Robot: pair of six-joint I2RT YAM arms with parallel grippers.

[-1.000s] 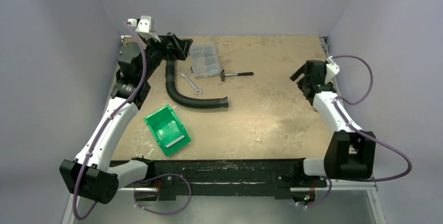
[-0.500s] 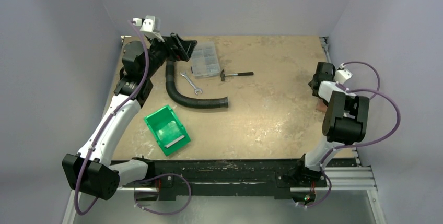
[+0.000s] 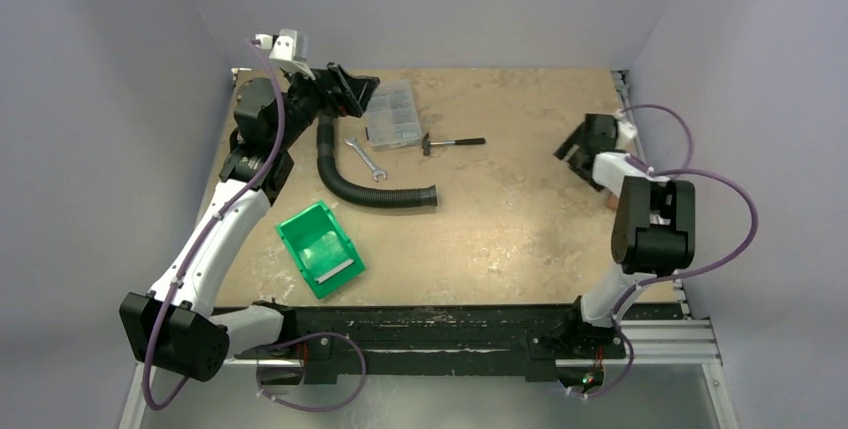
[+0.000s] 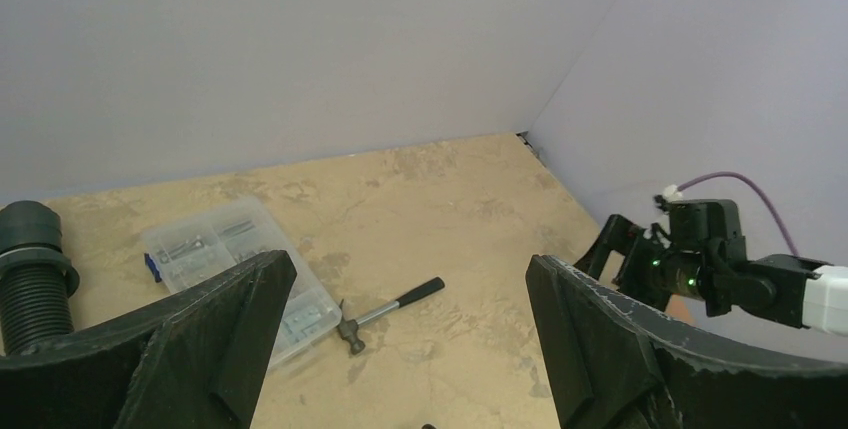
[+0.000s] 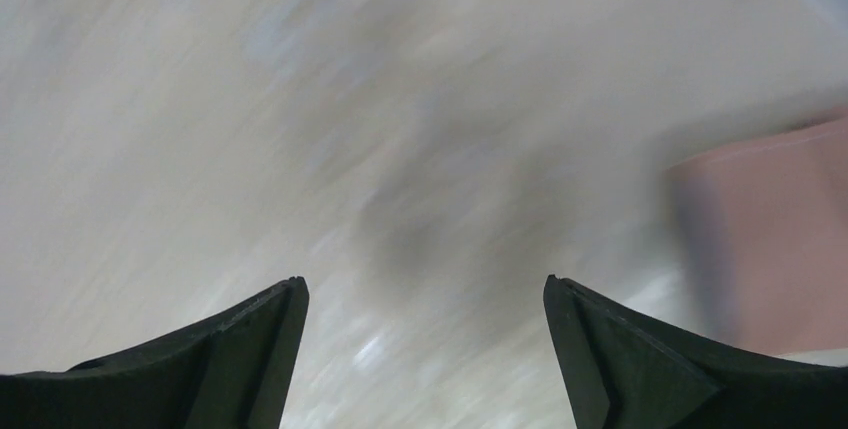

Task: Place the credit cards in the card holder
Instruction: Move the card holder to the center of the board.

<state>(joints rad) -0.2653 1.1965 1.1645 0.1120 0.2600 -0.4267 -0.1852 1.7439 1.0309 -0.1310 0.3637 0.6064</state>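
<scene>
Reaching step, I judge; nothing is held. The holder (image 5: 770,239), a reddish blur, lies right of the right claw (image 3: 578,147), which gapes wide. Next: centre over it and descend. Farther off, the left claw (image 4: 410,261) hangs wide; cards unseen.

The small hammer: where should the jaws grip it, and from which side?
The hammer lies flat on the table, its handle thin and straight with bare board either side. So probably grip mid-handle from straight above, jaws across it, away from the head beside the clear box.
</scene>
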